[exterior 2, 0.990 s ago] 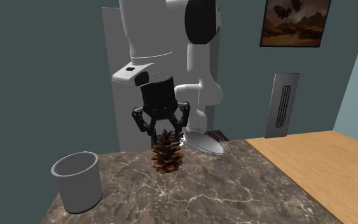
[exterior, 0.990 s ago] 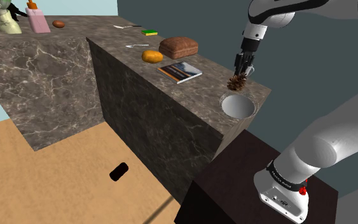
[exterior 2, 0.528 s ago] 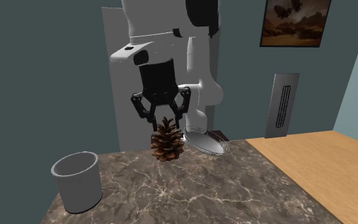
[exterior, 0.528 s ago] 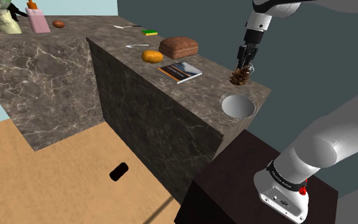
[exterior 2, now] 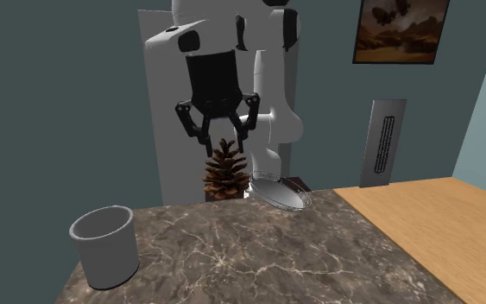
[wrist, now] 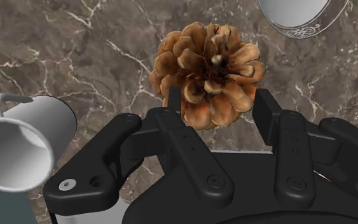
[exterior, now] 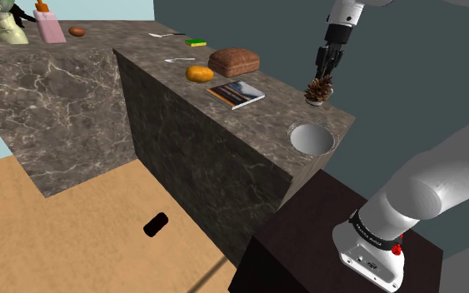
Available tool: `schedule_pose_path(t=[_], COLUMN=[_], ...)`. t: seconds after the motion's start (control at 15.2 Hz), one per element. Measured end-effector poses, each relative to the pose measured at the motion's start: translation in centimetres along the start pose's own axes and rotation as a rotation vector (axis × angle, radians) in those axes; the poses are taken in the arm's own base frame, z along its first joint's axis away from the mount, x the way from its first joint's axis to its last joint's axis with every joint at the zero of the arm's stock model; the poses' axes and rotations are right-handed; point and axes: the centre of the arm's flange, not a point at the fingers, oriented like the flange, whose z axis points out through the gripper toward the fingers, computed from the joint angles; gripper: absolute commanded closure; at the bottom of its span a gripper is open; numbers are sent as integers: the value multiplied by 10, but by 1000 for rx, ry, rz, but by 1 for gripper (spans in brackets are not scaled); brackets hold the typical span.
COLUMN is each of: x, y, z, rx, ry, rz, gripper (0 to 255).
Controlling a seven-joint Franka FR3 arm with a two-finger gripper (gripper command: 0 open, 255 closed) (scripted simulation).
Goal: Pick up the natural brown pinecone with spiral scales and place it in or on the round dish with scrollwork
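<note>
end effector (exterior 2: 223,145) (exterior: 325,73) (wrist: 219,105): closed on the pinecone, pointing straight down. Its black fingers (wrist: 268,116) clamp the cone's upper part from both sides.
pinecone (exterior 2: 225,173) (exterior: 318,90) (wrist: 208,73): brown with open scales, upright. It hangs under the end effector with its base clear of the table. In the wrist view the scales fan out between the two fingers.
dish (exterior 2: 280,194) (wrist: 298,16): round and pale, with scroll pattern on the rim. It sits at the table's far edge in the second exterior view, just to that view's right of the pinecone. It looks tilted there. Nothing lies in it, and it is apart from the cone.
table (exterior 2: 318,259) (exterior: 278,87): dark veined marble top, and the block's sides have the same finish.
mug (exterior 2: 104,246) (wrist: 18,149): plain white, upright, at the second exterior view's lower left, well apart from the cone. In the wrist view it is on the opposite side of the end effector from the dish.
other items, shoulder view: book (exterior: 236,94) lies flat near the cone. Beyond it are a bread loaf (exterior: 234,62) and an orange (exterior: 199,74).
floor: a small black cylinder (exterior: 156,224) lies on the tan floor beside the table.
wall: a framed picture (exterior 2: 402,30) hangs at the second exterior view's upper right.
</note>
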Motion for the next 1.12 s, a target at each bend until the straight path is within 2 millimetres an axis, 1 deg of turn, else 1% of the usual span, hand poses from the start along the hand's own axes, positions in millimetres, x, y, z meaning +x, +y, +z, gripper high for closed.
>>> schedule_pose_path(t=[0.13,0.26,0.46,0.59,0.66,0.92,1.06,1.12], x=[-2,-13,-39,-61,-68,-105,-122,-126], y=[0,-12,-36,-54,-62,-101,-117,-121], z=[-10,-13,-18,-17,-22,-25,-26,-24], rx=[0,0,1,1,1,1,1,0], ry=[0,0,0,0,0,0,0,0], rz=[0,-1,-1,-1,-1,-1,-1,-1], gripper=[255,255,255,255,255,255,255,255])
